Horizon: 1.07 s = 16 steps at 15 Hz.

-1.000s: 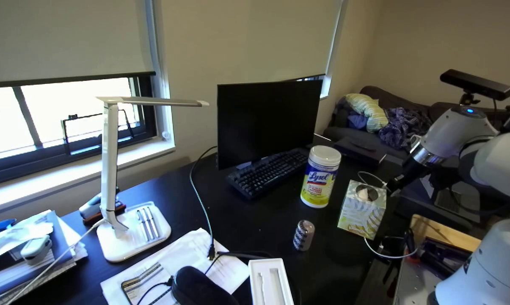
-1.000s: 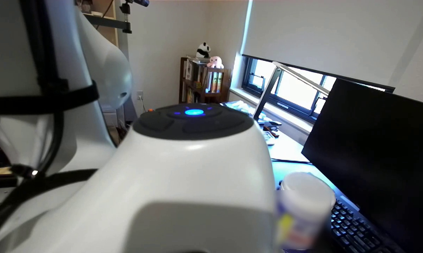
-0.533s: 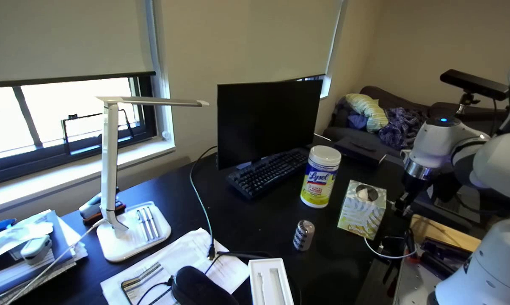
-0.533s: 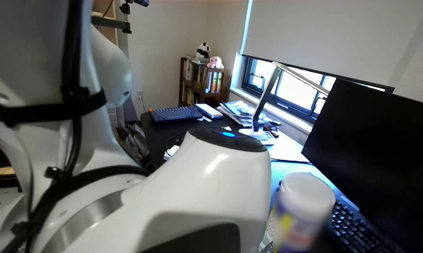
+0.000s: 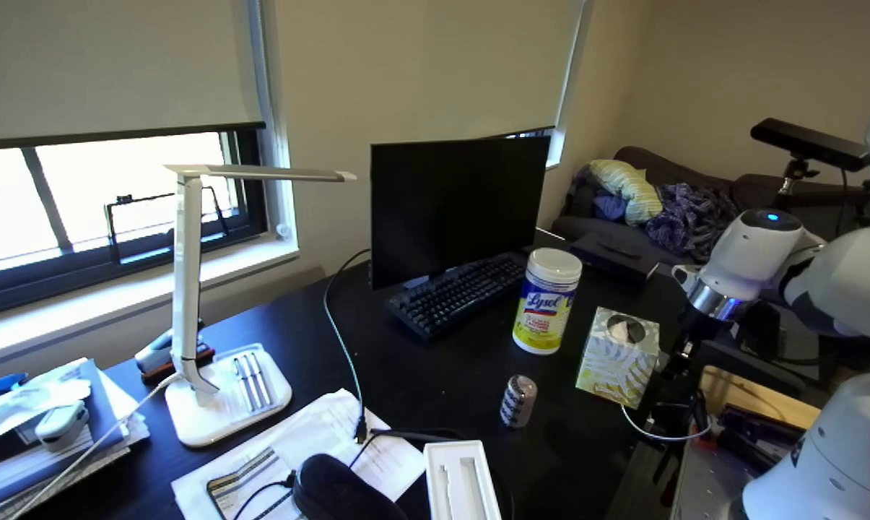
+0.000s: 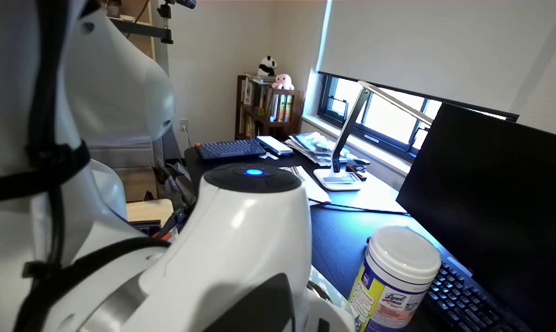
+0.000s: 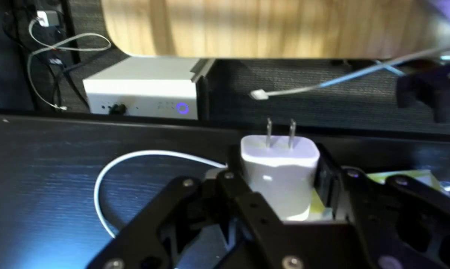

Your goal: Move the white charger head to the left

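Note:
The white charger head [image 7: 279, 179] is a rounded white block with two metal prongs, seen in the wrist view. My gripper [image 7: 279, 168] is shut on it, one finger pad against each side. The prongs point away from the palm, towards the desk's edge. A white cable [image 7: 135, 155] curves over the desk to the left of the fingers; where it joins is hidden. In an exterior view my gripper [image 5: 674, 365] is low beside the tissue box, and the charger head cannot be made out there. The arm hides both in an exterior view.
The tissue box [image 5: 617, 361] stands close beside the gripper, with the Lysol canister [image 5: 546, 302] and a can [image 5: 518, 401] beyond. The monitor [image 5: 463, 209], keyboard [image 6: 462, 299] and lamp [image 5: 188, 282] are farther off. A wooden board [image 7: 247, 30] lies past the desk edge [image 7: 172, 127].
My gripper has moved down and towards the front in an exterior view, to beside the tissue box. The wrist has turned and tilted. The white cable loop behind the box has left view.

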{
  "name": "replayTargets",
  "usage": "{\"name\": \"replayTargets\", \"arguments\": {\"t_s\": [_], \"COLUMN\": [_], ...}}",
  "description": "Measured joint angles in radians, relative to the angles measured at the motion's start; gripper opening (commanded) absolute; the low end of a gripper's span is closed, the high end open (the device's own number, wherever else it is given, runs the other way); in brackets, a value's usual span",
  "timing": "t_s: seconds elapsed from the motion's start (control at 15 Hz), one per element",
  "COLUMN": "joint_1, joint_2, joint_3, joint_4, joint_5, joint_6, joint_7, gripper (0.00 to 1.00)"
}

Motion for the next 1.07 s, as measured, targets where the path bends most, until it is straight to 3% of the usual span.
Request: {"name": "replayTargets", "arguments": {"t_s": [0.27, 0.53, 0.8, 1.07], "joint_1": [0.000, 0.009, -0.001, -0.086], "joint_2": [0.019, 0.020, 0.020, 0.023], "joint_3": [0.012, 0.040, 0.058, 0.031], "joint_4": [0.000, 0.000, 0.001, 0.025], "joint_5": [-0.254, -0.430, -0.478, -0.444], "joint_6": [0.162, 0.249, 0.246, 0.193], "joint_7": [0.191, 0.377, 0.451, 0.455], "gripper": [0.23, 0.23, 0.23, 0.23]}}
